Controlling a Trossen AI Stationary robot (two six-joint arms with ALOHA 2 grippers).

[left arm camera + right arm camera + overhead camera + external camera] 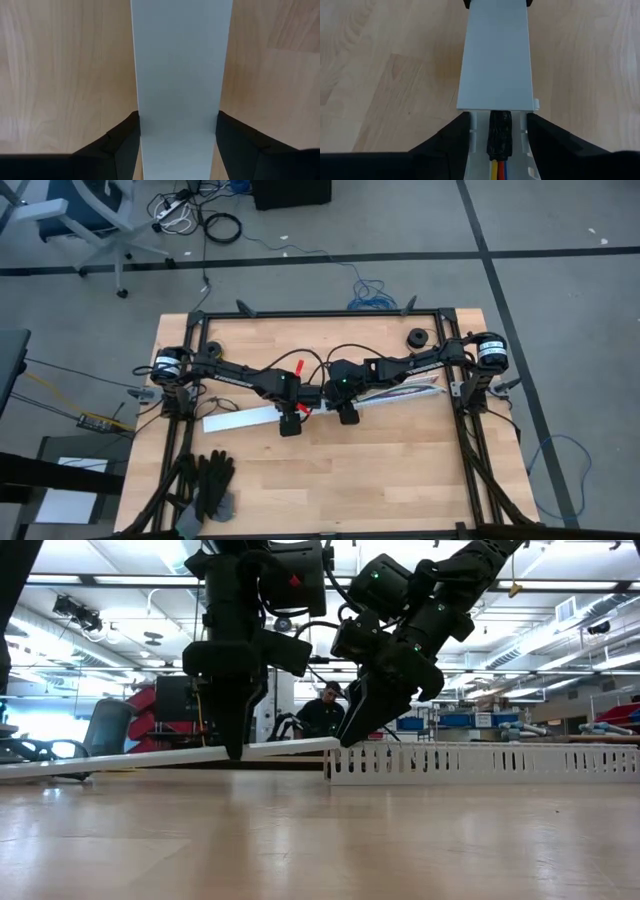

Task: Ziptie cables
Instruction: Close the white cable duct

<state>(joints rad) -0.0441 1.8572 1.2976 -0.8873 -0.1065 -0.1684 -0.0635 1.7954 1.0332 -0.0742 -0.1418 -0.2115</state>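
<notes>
The landmark here is the white slotted channel (480, 763) lying on the worktop (400, 470).

Nearest the camera in the low view, the left gripper (177, 131) stands straight down over a flat white cover strip (180, 70). Its fingers (122, 142) sit against the strip's two long edges, so it is clamped on the strip some way out from the channel's end. That strip slopes: its end away from the channel lies low on the worktop and its end at the channel is raised level with the channel's top.

At the channel's end itself, the right gripper (495, 131) straddles the channel. Its fingers (452, 140) lie along the outer walls, though whether they actually press the walls cannot be told. The strip's end sits right there, partly over the opening.

The cables (499, 167) lie inside the channel, red, yellow and blue, ending in a dark plug (500, 132) just under the strip's edge.

Judging from this, the step in hand is handling the cover at the channel, either seating it or drawing it off; no zip tie is visible. The next move calls for keeping the strip square to the channel walls and not pinching the plug.

Beyond, a person (322, 712) sits in the room.
</notes>
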